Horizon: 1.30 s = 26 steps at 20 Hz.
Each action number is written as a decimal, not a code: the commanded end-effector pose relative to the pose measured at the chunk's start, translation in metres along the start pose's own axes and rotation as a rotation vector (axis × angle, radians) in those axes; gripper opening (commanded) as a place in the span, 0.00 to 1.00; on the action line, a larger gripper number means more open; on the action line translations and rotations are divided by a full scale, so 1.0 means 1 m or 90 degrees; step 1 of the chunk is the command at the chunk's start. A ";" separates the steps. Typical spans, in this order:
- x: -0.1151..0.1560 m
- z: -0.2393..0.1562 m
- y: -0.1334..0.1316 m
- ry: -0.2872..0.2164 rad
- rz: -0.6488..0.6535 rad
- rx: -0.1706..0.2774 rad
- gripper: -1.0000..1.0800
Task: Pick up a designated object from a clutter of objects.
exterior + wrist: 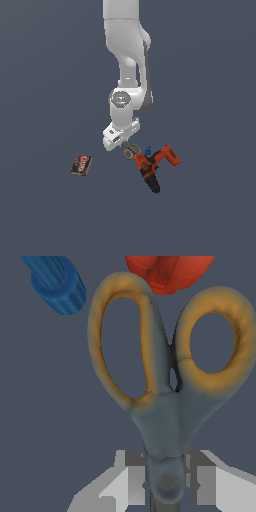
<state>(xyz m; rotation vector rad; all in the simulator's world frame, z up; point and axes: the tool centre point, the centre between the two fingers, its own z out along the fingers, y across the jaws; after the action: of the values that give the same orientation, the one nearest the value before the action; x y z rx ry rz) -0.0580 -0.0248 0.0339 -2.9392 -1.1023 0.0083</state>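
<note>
- The gripper [165,483] is down at the surface, and in the wrist view its 2 pale fingers [131,482] stand on either side of the grey pivot part of the scissors [165,406]. The finger pads sit right against that grey neck, so the jaws are narrowed onto it and grip it.
- In the exterior view the gripper [121,140] hangs from the white arm [127,60], which comes down from the top of the frame. Its tip meets the scissors [131,150] at their blade end; the blades themselves are hidden under the hand.
- The scissors show 2 yellow-orange loop handles, 1 longer and narrower than the other, joined by a grey body. The loops point away from the gripper, toward the drill.
- Whether the scissors are lifted off the surface or lying on it, I cannot tell.
- A small blue ribbed item [56,283] lies just beside the longer loop, apart from it. In the exterior view it is a tiny blue speck [148,150] between the scissors and the drill.
- The orange-red and black power drill [155,167] lies just beyond the handles, toward the exterior view's right. In the wrist view only a red bulge of it [167,273] shows past the loops.
- A dark red rectangular packet [81,165] lies well apart, toward the exterior view's left.
- Everything rests on a plain dark grey-blue surface [45,100].
</note>
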 end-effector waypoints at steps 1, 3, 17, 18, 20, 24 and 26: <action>0.009 -0.015 0.001 0.004 -0.003 -0.003 0.00; 0.015 -0.028 0.001 0.003 -0.002 -0.003 0.00; 0.069 -0.150 0.007 0.003 -0.002 -0.003 0.00; 0.073 -0.159 0.007 0.003 -0.002 -0.003 0.00; 0.081 -0.178 0.008 0.003 -0.001 -0.003 0.00; 0.097 -0.215 0.010 0.003 -0.001 -0.003 0.00; 0.106 -0.233 0.012 0.003 -0.001 -0.003 0.00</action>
<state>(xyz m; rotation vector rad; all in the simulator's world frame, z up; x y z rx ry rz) 0.0257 0.0324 0.2518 -2.9400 -1.1059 -0.0012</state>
